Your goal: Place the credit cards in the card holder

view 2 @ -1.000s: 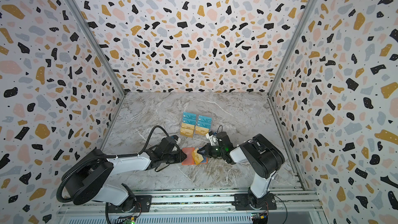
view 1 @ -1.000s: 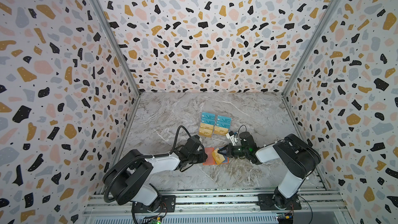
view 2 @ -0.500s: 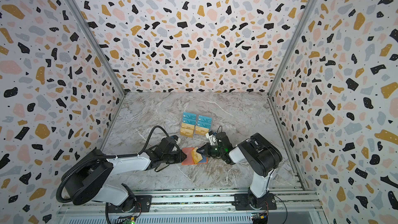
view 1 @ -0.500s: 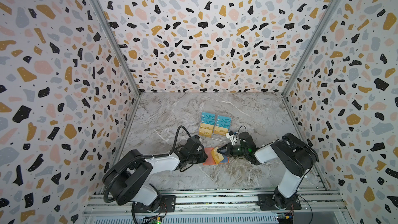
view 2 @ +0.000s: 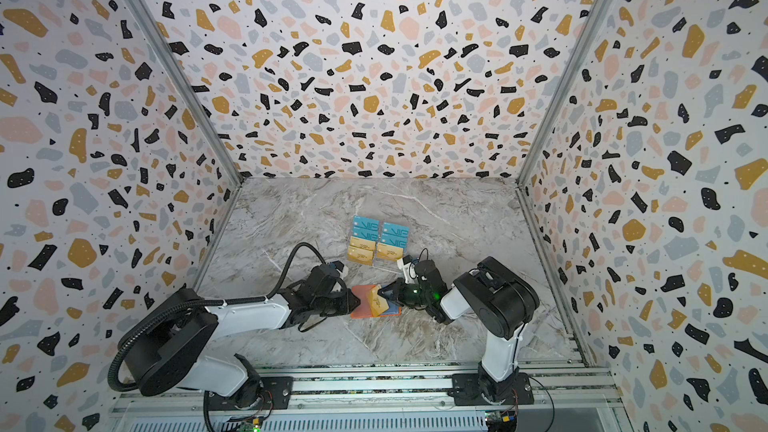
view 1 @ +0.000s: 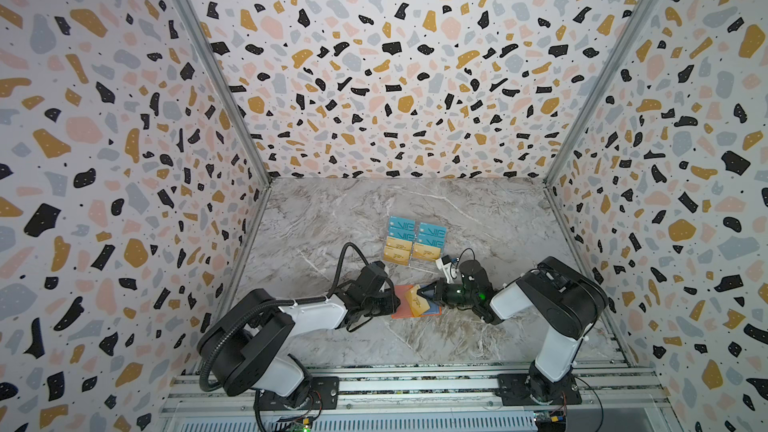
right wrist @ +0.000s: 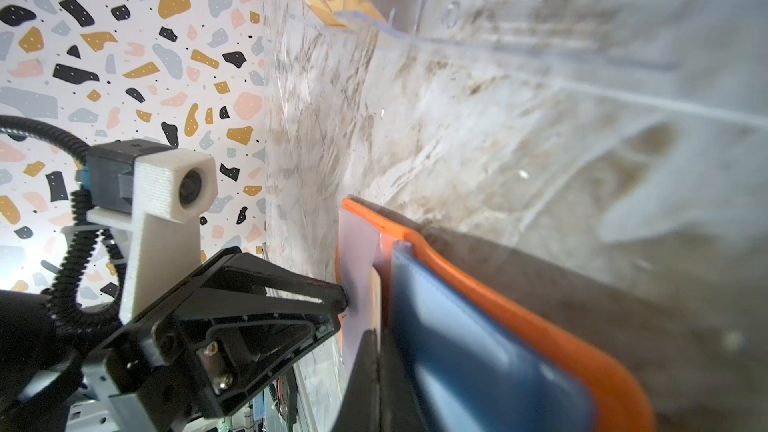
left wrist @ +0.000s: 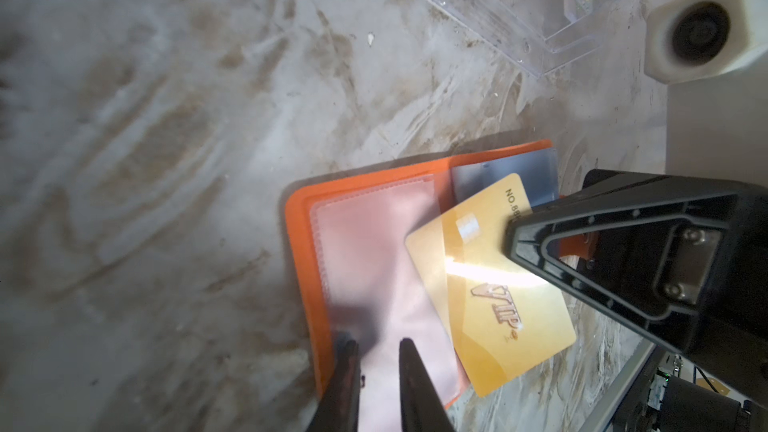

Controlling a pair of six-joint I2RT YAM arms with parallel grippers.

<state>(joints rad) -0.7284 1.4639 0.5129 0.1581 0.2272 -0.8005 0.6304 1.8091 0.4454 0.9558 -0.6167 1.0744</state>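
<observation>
In both top views the orange card holder (view 1: 400, 309) lies open on the marble surface (view 1: 415, 201), near the front and about midway between the two arms. Just beyond it is the clear stand (view 2: 386, 264), with teal and gold credit cards (view 2: 365, 226) in its tiers. The left fingers (view 1: 390, 305) are down at the holder's left edge. The right fingers (view 1: 428, 290) reach from the right, clamped on a gold card (view 1: 417, 301) that lies slantwise across the holder's middle. Over to the left wrist view: the left fingers (left wrist: 415, 384) stand slightly apart with the clear sleeve (left wrist: 365, 251) showing between their tips, and I cannot tell whether they pinch it or merely rest on it. The gold card (left wrist: 494, 317) appears to have one long edge tucked under that sleeve. The rest of it lies over the blue sleeve (left wrist: 498, 168), and the right fingers (left wrist: 521, 243) are closed tight on its opposite side. Right wrist view now: the gold card (right wrist: 376, 297) shows edge-on as a thin strip between the clear sleeve (right wrist: 357, 259) and the blue sleeve (right wrist: 478, 347). The right fingers (right wrist: 374, 401) are shut on it, the left fingers (right wrist: 328, 301) touch the clear sleeve, and the card holder (right wrist: 519, 313) shows its orange rim behind.
</observation>
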